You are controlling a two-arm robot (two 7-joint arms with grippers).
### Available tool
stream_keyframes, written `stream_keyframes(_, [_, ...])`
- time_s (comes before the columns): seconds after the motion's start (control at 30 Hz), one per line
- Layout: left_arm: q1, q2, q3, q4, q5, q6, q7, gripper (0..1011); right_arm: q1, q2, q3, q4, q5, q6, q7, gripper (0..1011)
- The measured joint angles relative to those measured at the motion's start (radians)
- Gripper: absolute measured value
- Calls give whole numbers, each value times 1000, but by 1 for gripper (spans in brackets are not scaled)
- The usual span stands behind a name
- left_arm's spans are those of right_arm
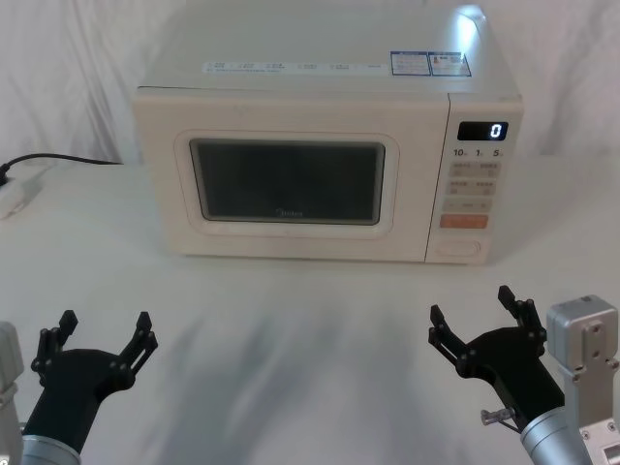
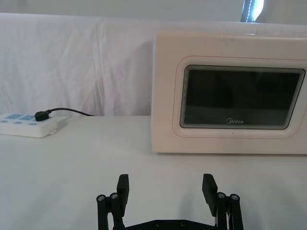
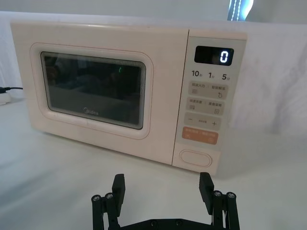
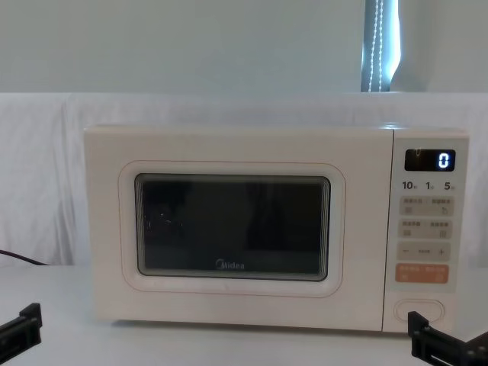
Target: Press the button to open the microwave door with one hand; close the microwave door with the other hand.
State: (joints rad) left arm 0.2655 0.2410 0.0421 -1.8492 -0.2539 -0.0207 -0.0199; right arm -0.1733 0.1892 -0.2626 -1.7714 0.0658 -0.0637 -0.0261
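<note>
Glossy cream microwave (image 1: 320, 116), dark glass door (image 1: 287, 181)

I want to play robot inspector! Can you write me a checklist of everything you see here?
Surface: table under a white cloth, bare in front.
Job's things: microwave upright; microwave door shut; button at the panel's bottom, untouched; display shows 0.
Clutter: nothing seen.
Grippers: left gripper and right gripper low near the front edge, fingers open, both clear of the oven.
Cables: black cable plugged into a power strip on the robot's left.
Surroundings: white drapes behind.
</note>
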Motion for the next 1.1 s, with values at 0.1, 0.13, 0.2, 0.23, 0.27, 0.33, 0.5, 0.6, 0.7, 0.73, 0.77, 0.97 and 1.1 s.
stream_keyframes(0.1, [0, 0, 0, 0, 0, 0, 0, 1001, 0, 0, 0, 0, 0, 0, 0, 1002])
stream_keyframes(0.13, [0, 0, 0, 0, 0, 0, 0, 1001, 0, 0, 0, 0, 0, 0, 0, 1002])
stream_keyframes(0.2, [0, 0, 0, 0, 0, 0, 0, 1001, 0, 0, 0, 0, 0, 0, 0, 1002])
stream_keyframes(0.23, [0, 0, 0, 0, 0, 0, 0, 1001, 0, 0, 0, 0, 0, 0, 0, 1002])
stream_keyframes(0.27, [0, 0, 0, 0, 0, 0, 0, 1001, 0, 0, 0, 0, 0, 0, 0, 1002])
stream_keyframes(0.33, [0, 0, 0, 0, 0, 0, 0, 1001, 0, 0, 0, 0, 0, 0, 0, 1002])
stream_keyframes(0.5, [0, 0, 0, 0, 0, 0, 0, 1001, 0, 0, 0, 0, 0, 0, 0, 1002])
stream_keyframes(0.6, [0, 0, 0, 0, 0, 0, 0, 1001, 0, 0, 0, 0, 0, 0, 0, 1002])
stream_keyframes(0.7, [0, 0, 0, 0, 0, 0, 0, 1001, 0, 0, 0, 0, 0, 0, 0, 1002])
stream_keyframes(0.73, [0, 0, 0, 0, 0, 0, 0, 1001, 0, 0, 0, 0, 0, 0, 0, 1002])
stream_keyframes(0.77, [0, 0, 0, 0, 0, 0, 0, 1001, 0, 0, 0, 0, 0, 0, 0, 1002])
stream_keyframes(0.97, [0, 0, 0, 0, 0, 0, 0, 1001, 0, 0, 0, 0, 0, 0, 0, 1002])
stream_keyframes(1.1, [0, 0, 0, 0, 0, 0, 0, 1001, 0, 0, 0, 0, 0, 0, 0, 1002])
